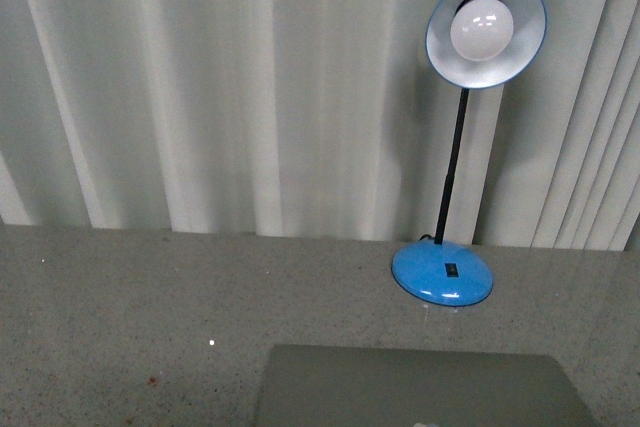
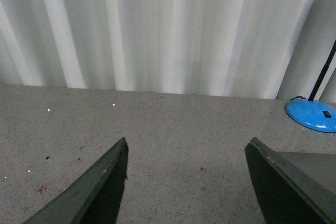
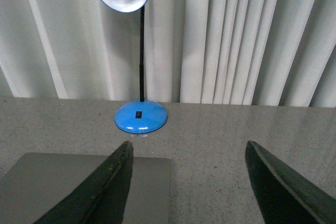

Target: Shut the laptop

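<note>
The laptop (image 1: 420,387) lies flat on the grey table at the bottom of the front view, its plain silver-grey lid facing up; no keys or screen show. It also shows in the right wrist view (image 3: 52,182), partly behind one finger, and as a grey sliver in the left wrist view (image 2: 310,163). My left gripper (image 2: 186,142) is open over bare table beside the laptop. My right gripper (image 3: 189,144) is open, its jaws wide apart, over the laptop's corner and the table beside it. Neither arm shows in the front view.
A blue desk lamp (image 1: 443,273) with a black stem and a white bulb (image 1: 483,27) stands just behind the laptop; it also shows in the right wrist view (image 3: 140,116). White pleated curtains (image 1: 250,87) close off the back of the speckled grey table (image 1: 130,327).
</note>
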Motion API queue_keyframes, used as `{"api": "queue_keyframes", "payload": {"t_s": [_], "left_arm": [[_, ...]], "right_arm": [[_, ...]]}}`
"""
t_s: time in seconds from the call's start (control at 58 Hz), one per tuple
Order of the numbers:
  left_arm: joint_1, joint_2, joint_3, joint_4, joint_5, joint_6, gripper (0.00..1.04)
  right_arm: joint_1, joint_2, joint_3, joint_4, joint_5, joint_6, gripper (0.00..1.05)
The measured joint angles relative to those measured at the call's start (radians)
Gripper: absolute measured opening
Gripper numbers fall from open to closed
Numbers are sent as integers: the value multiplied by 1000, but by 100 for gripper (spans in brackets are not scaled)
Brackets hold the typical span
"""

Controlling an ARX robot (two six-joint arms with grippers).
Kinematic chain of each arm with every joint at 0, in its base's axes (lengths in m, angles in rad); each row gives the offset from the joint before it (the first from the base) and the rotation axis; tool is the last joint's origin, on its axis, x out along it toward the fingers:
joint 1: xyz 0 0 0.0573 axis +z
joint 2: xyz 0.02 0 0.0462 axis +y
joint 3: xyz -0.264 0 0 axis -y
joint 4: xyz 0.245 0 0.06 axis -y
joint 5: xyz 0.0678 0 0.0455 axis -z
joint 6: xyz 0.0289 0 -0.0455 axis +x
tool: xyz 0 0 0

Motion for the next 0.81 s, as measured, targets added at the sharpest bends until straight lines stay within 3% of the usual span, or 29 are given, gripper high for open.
{"api": "queue_keyframes", "payload": {"t_s": [0.138, 0.207, 0.81], "left_arm": [[0, 0, 0, 0, 0, 1, 99], [0, 0, 0, 0, 0, 2, 97], [0, 0, 0, 0, 0, 3, 98]], "right_arm": [[0, 0, 0, 0, 0, 0, 90], [0, 0, 0, 0, 0, 0, 99], [0, 0, 0, 0, 0, 0, 97]]}}
